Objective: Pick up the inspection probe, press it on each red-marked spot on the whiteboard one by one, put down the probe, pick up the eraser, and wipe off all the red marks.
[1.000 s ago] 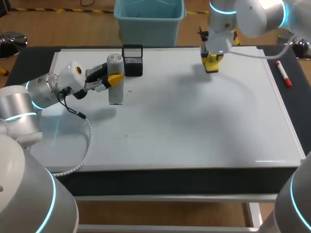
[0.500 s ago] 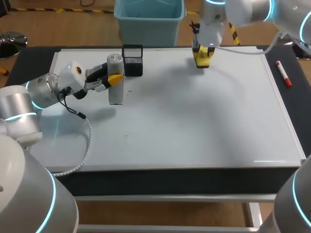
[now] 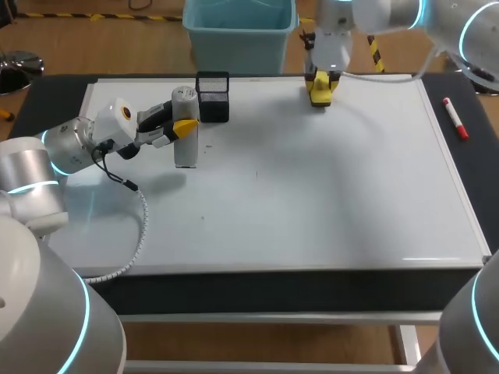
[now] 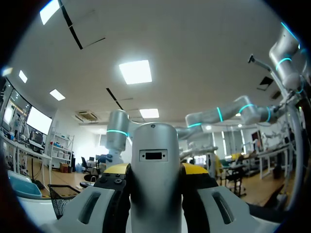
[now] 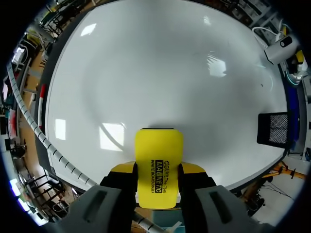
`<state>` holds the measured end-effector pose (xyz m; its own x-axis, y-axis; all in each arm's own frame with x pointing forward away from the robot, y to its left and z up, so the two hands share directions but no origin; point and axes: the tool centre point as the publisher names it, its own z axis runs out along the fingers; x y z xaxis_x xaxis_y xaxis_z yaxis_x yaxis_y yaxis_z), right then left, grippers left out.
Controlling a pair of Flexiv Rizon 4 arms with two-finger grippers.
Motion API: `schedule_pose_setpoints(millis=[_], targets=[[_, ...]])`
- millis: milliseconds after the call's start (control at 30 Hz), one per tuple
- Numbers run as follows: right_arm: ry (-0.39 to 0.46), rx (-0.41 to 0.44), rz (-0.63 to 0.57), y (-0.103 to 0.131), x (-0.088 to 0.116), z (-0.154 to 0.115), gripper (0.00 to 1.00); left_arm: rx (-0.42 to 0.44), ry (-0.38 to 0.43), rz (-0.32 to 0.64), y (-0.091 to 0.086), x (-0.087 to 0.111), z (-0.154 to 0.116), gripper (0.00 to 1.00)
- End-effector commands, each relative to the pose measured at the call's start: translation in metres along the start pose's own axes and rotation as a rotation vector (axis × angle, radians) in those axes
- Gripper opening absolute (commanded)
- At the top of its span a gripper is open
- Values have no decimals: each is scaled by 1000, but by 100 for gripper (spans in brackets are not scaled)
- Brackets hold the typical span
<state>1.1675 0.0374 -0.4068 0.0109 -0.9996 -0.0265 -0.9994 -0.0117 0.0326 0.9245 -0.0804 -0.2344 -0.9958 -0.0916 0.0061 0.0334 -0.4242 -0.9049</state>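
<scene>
Seemingly the wiping is all but done — I find no red marks on the whiteboard [image 3: 312, 202], and my right gripper [image 5: 158, 171] is clamped on the yellow eraser [image 5: 158, 148] at the board's far edge. My left gripper [image 4: 155, 178] grips the silver probe [image 4: 154, 145] upright, just beside the black mesh holder [image 3: 212, 98] — so by my reckoning, only setting down both tools remains.

The probe [image 4: 154, 179] runs off the left wrist view's edge, base unseen; the eraser [image 5: 159, 160] has its rear end buried in the right pincer [image 5: 158, 171].
</scene>
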Motion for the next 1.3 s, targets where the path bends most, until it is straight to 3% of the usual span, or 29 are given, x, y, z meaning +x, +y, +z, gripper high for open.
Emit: schedule_pose_setpoints(millis=[33, 1300], targets=[[-2, -126, 4, -13, 1, 7, 0, 3, 1, 2, 0, 0, 0, 0], [10, -177, 12, -31, 0, 17, 0, 3, 1, 2, 0, 0, 0, 0]])
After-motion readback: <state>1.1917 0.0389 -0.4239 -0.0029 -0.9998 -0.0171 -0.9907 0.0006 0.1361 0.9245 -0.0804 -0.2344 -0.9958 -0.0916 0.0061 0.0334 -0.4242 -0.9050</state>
